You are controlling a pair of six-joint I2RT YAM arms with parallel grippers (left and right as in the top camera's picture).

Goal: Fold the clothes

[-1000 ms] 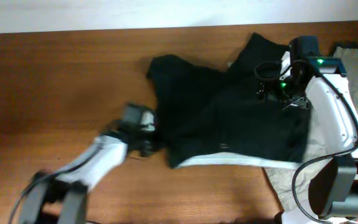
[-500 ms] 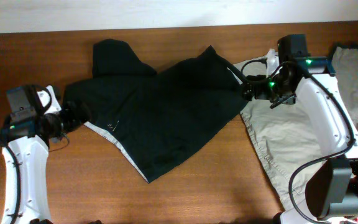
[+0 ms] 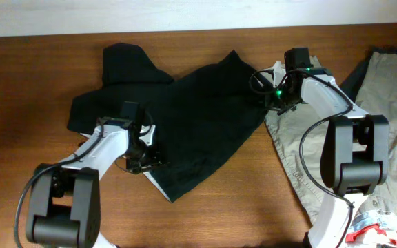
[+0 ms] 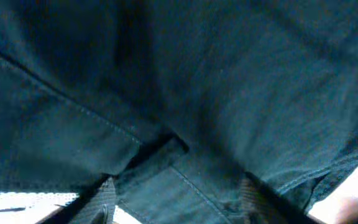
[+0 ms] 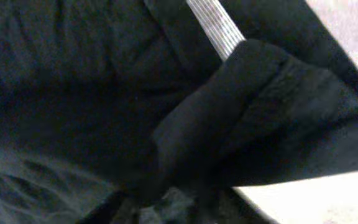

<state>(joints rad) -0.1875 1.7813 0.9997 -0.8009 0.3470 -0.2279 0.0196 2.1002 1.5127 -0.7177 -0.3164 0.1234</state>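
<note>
My left gripper (image 3: 143, 149) has come in onto the shorts (image 3: 198, 114), jaws apart; right gripper (image 3: 273, 97) is closing on their corner, so folding can start.

We can read no text, label or number on the black shorts (image 3: 185, 117); the wrist views may be too blurred.

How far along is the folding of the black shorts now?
Done: the black shorts lie spread out on the table, no fold visible yet. Now: the right gripper is closing on their right edge; the left gripper sits on the lower left part, fingers apart. Left: all the folding.
</note>
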